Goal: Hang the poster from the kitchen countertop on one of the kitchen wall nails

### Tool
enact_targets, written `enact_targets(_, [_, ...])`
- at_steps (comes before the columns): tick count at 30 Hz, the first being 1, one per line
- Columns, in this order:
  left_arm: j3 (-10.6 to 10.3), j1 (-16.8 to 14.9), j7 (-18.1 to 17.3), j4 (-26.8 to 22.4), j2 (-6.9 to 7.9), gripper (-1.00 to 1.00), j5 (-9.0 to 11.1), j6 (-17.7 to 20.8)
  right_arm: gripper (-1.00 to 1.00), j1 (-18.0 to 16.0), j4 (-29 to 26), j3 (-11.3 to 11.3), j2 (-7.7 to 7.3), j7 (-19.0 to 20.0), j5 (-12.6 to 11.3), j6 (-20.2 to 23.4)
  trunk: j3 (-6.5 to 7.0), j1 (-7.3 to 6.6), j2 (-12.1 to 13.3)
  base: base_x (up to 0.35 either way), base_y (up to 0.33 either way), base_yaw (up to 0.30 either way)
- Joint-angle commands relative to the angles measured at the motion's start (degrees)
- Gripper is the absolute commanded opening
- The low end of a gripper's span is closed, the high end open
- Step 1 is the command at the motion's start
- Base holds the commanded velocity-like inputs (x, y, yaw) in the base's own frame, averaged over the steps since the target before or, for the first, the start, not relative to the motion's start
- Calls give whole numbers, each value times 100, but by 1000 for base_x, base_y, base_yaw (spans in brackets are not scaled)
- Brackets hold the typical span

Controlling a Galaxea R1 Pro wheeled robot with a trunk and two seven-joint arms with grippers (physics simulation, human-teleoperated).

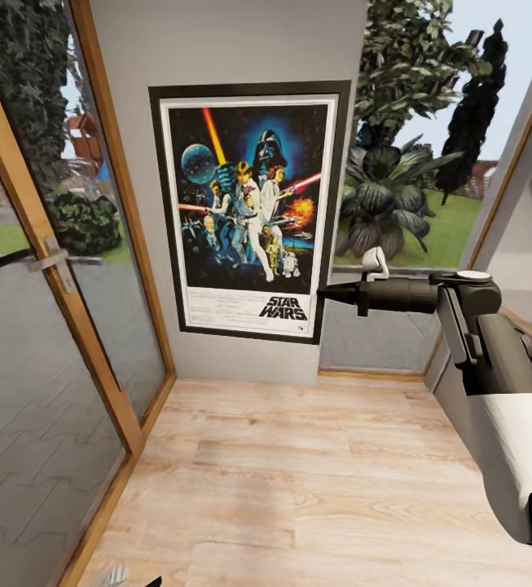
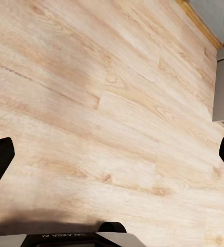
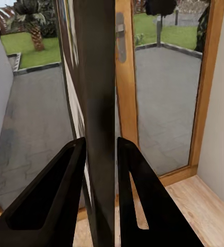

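Note:
The poster (image 1: 245, 212), black-framed with a white border and the STAR WARS logo at its bottom, is held upright in the air in front of the narrow grey wall (image 1: 217, 41). My right gripper (image 1: 324, 295) reaches in from the right and is shut on the frame's right edge near its lower corner. In the right wrist view the poster's dark edge (image 3: 99, 103) runs between the two fingers of the right gripper (image 3: 100, 140). My left gripper (image 2: 112, 154) hangs open over the wooden floor (image 2: 112, 92), holding nothing. No nail can be made out. The kitchen countertop is out of view.
A wood-framed glass door with a lever handle (image 1: 50, 261) stands at the left. A tall window (image 1: 396, 204) onto a garden is to the poster's right. Light plank floor (image 1: 298, 473) stretches in front of the wall.

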Motion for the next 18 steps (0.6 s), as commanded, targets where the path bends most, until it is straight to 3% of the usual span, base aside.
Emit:
enact_targets(1, [-48,-6,-7,4,2,100,23,-49,-100,-6,2,10,-5,-4,-47,55,-13,7,-12,319,0,0])
enact_targets(12, [-48,-6,-7,4,7,100,23,-49,-100,-6,2,10,-5,-2,-48,55,-13,7,-12,323,0,0])
enact_targets(18, [-48,-6,-7,4,10,100,23,-49,-100,-5,2,10,-5,-2,-48,55,-13,7,-12,178,0,0])
